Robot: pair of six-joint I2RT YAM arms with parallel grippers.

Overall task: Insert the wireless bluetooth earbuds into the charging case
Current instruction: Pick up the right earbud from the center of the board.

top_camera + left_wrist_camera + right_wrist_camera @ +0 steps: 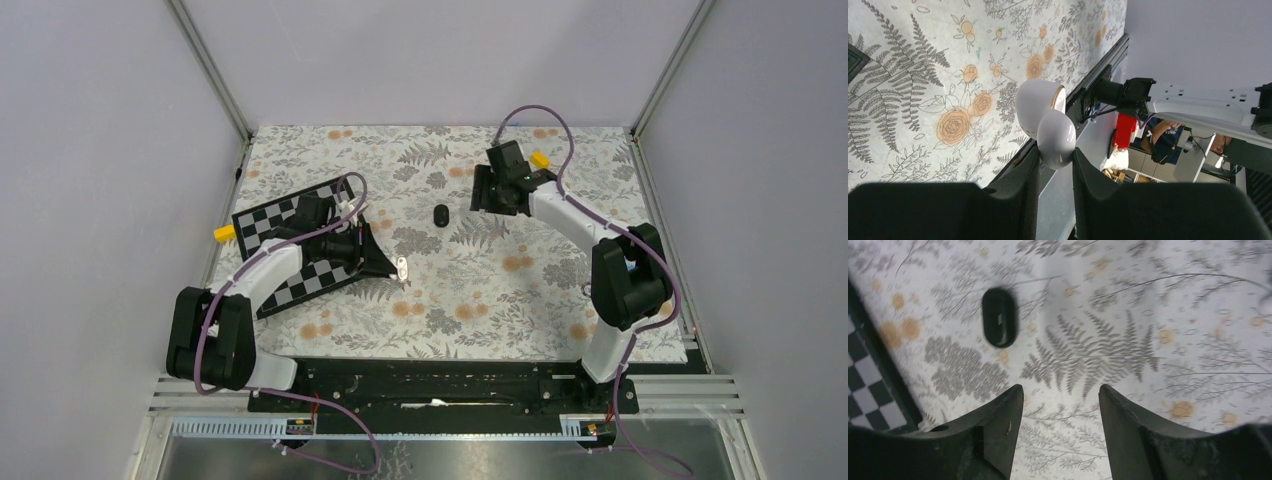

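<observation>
My left gripper (388, 262) is shut on a white charging case (401, 266) and holds it over the floral mat. In the left wrist view the case (1055, 135) sits pinched between my fingertips, its lid (1035, 105) hinged open with a gold rim showing. A black object (440, 214) lies on the mat near the middle. My right gripper (482, 190) is open and empty, just right of the black object. In the right wrist view the black object lies ahead and left of my open right gripper (1060, 390). No earbud shows clearly.
A black and white checkerboard (290, 255) lies on the left of the floral mat (500, 280), under my left arm; its corner shows in the right wrist view (868, 390). Metal frame posts and grey walls enclose the table. A black rail (440, 385) runs along the near edge.
</observation>
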